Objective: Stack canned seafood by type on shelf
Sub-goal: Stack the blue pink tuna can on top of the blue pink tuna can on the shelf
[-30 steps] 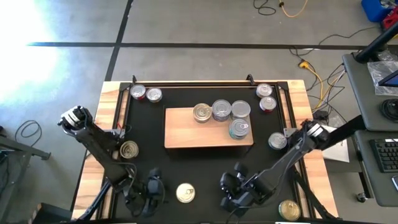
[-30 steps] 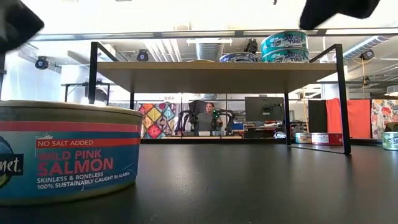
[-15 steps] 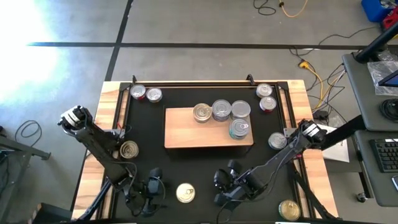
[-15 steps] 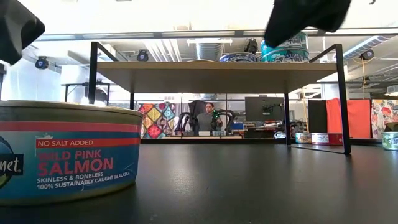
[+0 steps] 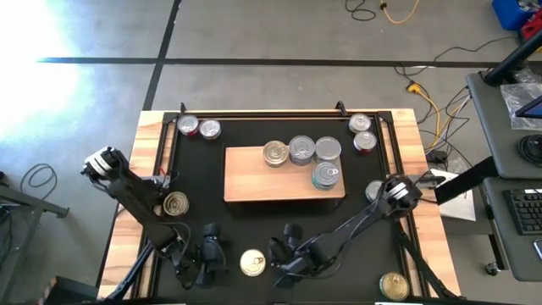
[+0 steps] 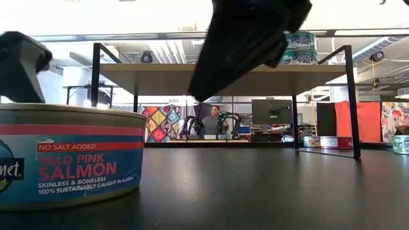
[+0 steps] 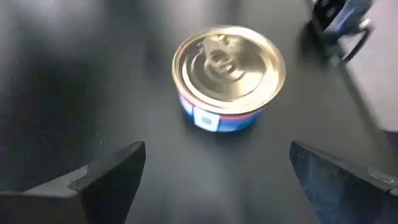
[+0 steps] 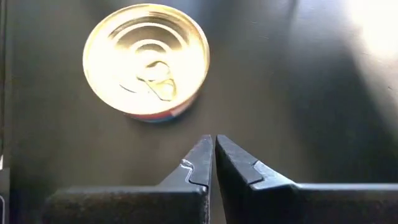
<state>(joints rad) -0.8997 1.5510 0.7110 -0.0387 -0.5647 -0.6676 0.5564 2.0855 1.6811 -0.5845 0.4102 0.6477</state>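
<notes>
So both dark arms are down at the near edge of the black mat on the worktop, and a gold-lidded round salmon tin with a blue and red label sits on the mat between them. The left gripper is just to the tin's left with its fingers spread wide and nothing in them — its wrist view shows the tin ahead of the gap, not yet between the tips. The right gripper is just on the tin's right side, fingers pressed together and empty, pointing at the tin but not touching it.

The pale tan light-wood shelf board stands mid-mat on thin black legs. Along its far edge there's a gold-lidded tin and two silver-lidded tins in a row, plus a teal-labelled tin just in front of the right-hand one. In the low view some teal tins look stacked on top of the shelf.

Loose ones: two small tins at the far left corner of the mat, two more at the far right — one with a red label — a gold tin by the left arm, a silver tin partly behind the right arm, and a gold one at the near right corner.
</notes>
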